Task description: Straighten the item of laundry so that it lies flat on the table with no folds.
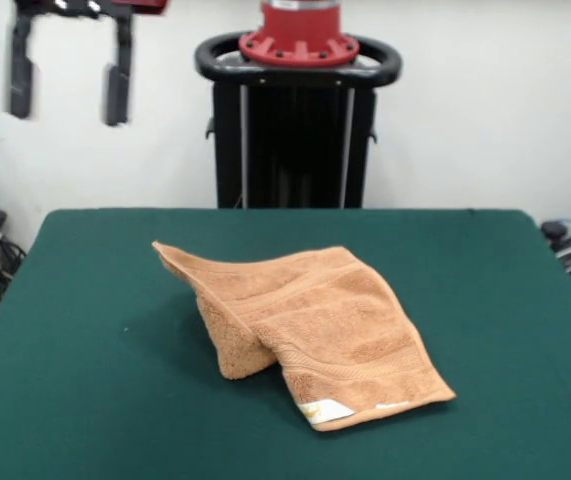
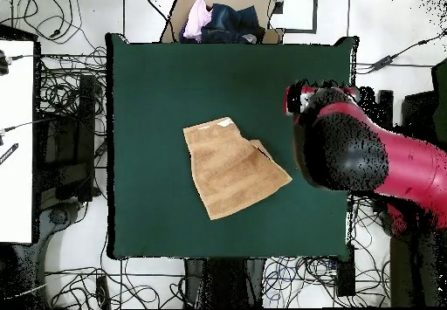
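Note:
The orange-tan towel [image 1: 305,325] lies near the middle of the dark green table [image 1: 85,300]. It is folded over itself, with a raised fold and a tucked bulge on its left side. A white label [image 1: 327,410] shows at its near corner. In the overhead view the towel [image 2: 231,171] is a skewed rectangle on the table [image 2: 157,88], with an extra flap at its right edge. My gripper [image 1: 68,85] hangs open and empty high at the upper left, well clear of the towel. In the overhead view the red arm [image 2: 367,154] covers the gripper.
The black pedestal [image 1: 298,120] stands behind the table's far edge. In the overhead view a cardboard box of clothes [image 2: 223,18] sits beyond the top edge. A white desk [image 2: 16,141] stands at the left, and cables lie on the floor all round.

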Controlling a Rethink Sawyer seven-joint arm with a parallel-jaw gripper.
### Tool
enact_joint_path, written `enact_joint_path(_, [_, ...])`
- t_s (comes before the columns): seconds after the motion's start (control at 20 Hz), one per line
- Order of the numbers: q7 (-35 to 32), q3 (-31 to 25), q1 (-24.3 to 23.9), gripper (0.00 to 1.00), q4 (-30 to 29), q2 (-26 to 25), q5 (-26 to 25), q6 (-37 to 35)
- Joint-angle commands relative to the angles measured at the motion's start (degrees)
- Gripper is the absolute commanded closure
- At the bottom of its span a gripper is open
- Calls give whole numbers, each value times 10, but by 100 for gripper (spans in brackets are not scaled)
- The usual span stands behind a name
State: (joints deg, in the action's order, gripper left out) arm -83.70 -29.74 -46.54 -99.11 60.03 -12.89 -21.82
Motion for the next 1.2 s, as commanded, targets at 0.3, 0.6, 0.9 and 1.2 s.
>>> enact_joint_path(0.3, [-36, -7, 34, 0, -129, -9, 6, -26])
enact_joint_path(0.6, [-2, -22, 42, 0, -116, -44, 49, -209])
enact_joint_path(0.9, [-17, -27, 41, 0, -130, -48, 60, -214])
enact_joint_path(1.2, [-13, -36, 36, 0, -123, -64, 68, -197])
